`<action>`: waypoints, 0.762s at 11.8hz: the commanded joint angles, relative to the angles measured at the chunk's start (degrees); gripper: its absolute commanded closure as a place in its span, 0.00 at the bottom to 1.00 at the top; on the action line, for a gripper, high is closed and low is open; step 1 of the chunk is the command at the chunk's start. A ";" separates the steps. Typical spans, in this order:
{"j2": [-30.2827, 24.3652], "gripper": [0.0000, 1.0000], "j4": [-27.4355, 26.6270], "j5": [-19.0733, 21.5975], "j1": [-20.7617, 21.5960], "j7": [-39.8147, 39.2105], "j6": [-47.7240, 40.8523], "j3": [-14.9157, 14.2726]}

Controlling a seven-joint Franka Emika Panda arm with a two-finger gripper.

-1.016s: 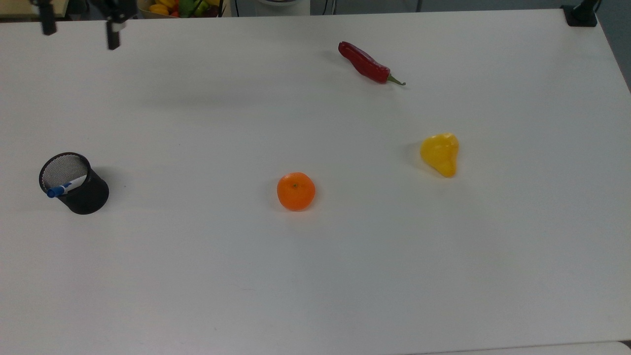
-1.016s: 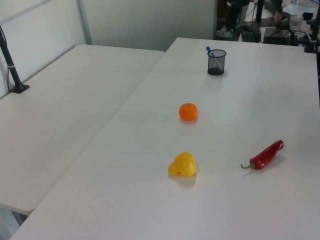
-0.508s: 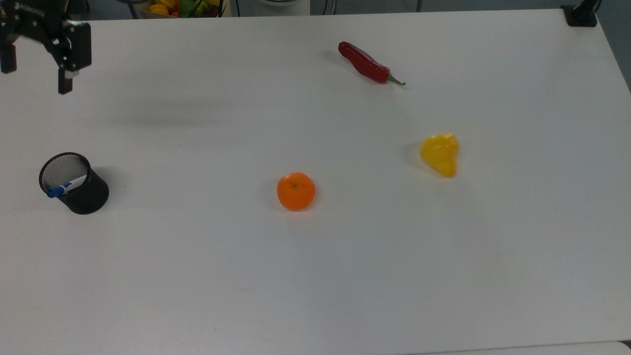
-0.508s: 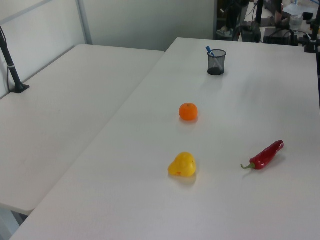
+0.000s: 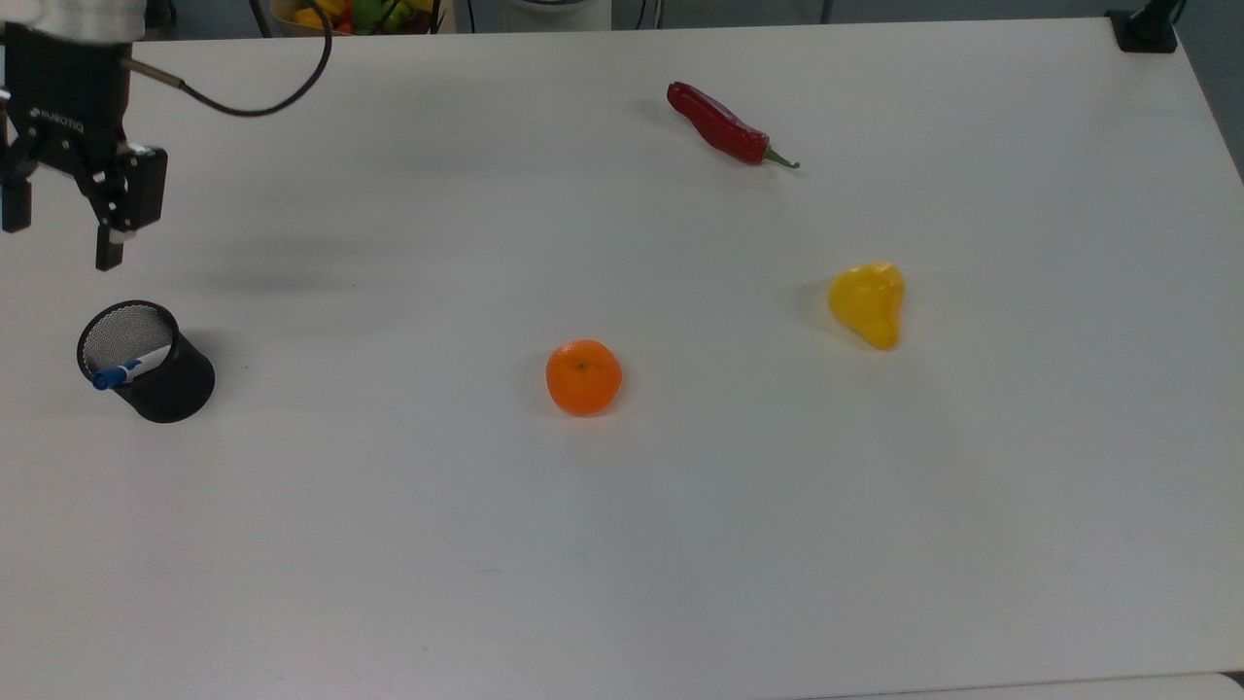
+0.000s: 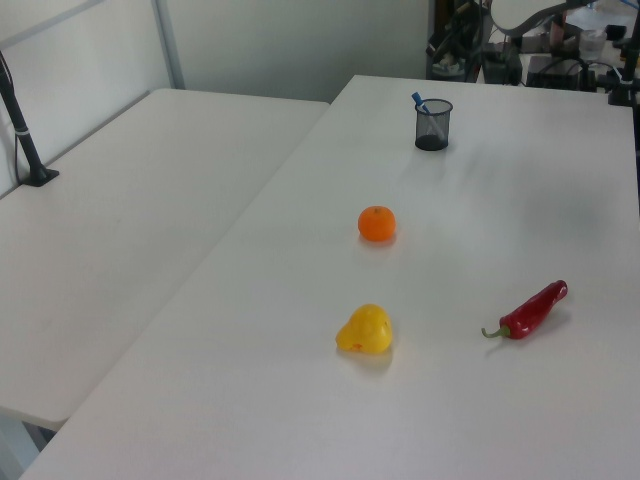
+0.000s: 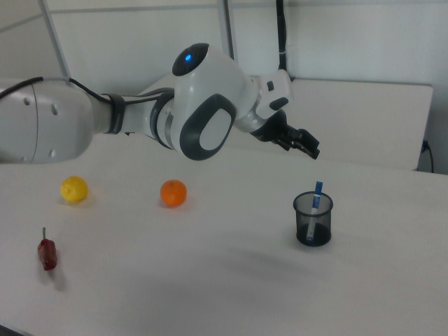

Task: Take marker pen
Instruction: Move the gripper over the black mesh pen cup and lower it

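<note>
On the white table (image 5: 680, 544) we see a black mesh cup (image 5: 155, 374) holding the marker pen (image 5: 131, 368) — white barrel, blue cap, leaning on the rim. Our claw (image 5: 58, 238) hangs above it, apart, fingers spread.

A: What stands around the marker pen (image 5: 128, 369)?
B: The black mesh cup (image 5: 155, 374) rings it; the blue cap pokes above the rim.
A: And over the cup?
B: Our open claw. The orange (image 5: 583, 377), yellow pepper (image 5: 868, 303) and red chili (image 5: 721, 124) lie well apart on the tabletop (image 5: 622, 544).
</note>
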 commanded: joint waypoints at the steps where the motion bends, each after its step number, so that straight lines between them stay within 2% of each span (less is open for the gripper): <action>1: 4.16 0.23 -0.17 -0.48 0.12 1.64 5.71 -1.01; 4: 7.07 0.33 -0.17 -0.39 -0.41 1.64 9.67 -1.01; 9: 11.55 0.38 1.32 0.84 0.03 1.73 12.50 -1.01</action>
